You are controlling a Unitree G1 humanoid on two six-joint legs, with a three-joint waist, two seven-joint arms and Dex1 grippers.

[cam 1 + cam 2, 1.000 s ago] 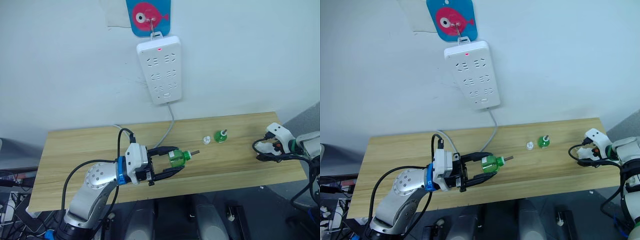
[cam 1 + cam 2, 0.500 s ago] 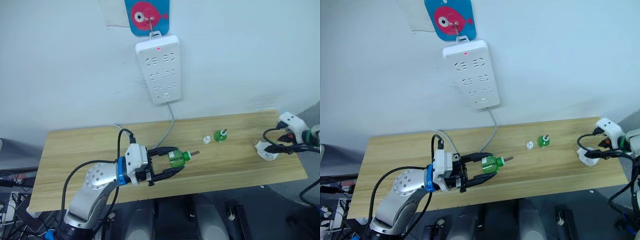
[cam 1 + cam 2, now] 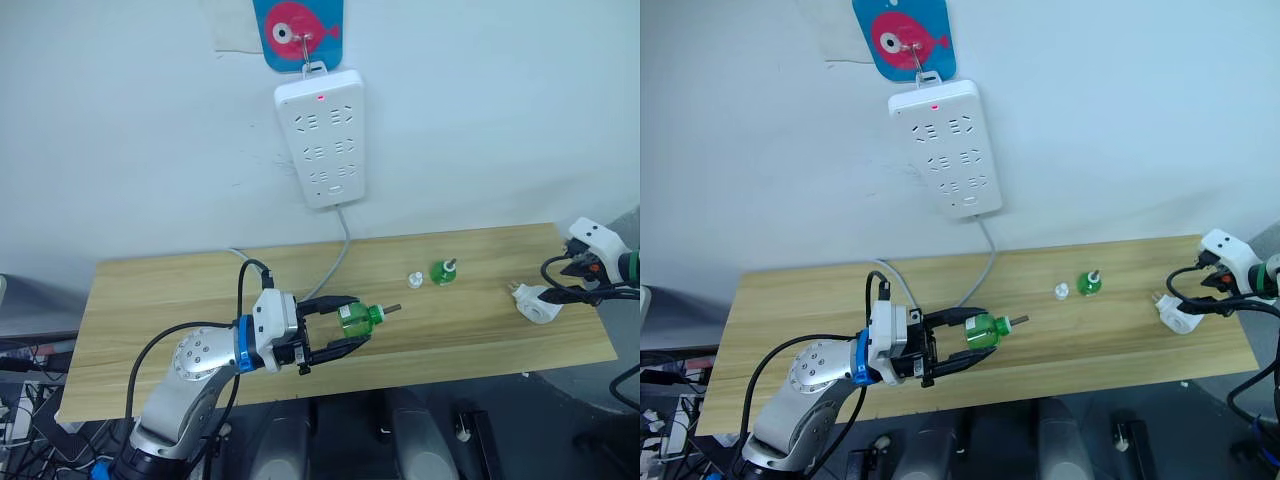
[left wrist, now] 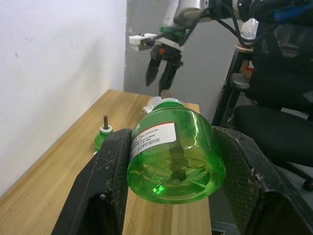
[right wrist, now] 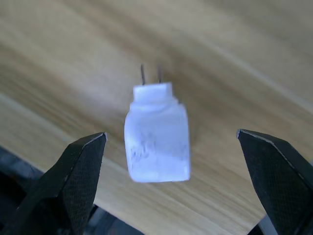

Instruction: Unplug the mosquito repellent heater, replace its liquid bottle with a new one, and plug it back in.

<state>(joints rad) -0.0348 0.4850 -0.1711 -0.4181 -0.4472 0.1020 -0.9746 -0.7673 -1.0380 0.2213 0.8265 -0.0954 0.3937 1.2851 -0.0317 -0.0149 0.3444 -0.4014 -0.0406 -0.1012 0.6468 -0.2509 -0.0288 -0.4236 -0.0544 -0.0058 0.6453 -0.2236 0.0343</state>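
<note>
1. Here the left gripper is clamping a green bottle sideways between its fingers.
2. The right gripper is hovering wide open (holding nothing), the heater lying just below it on the table.

A long wooden bench stands against a pale wall. A white power strip hangs above the bench from a hook on a blue fish plaque. Its grey cord drops to the bench.
</note>
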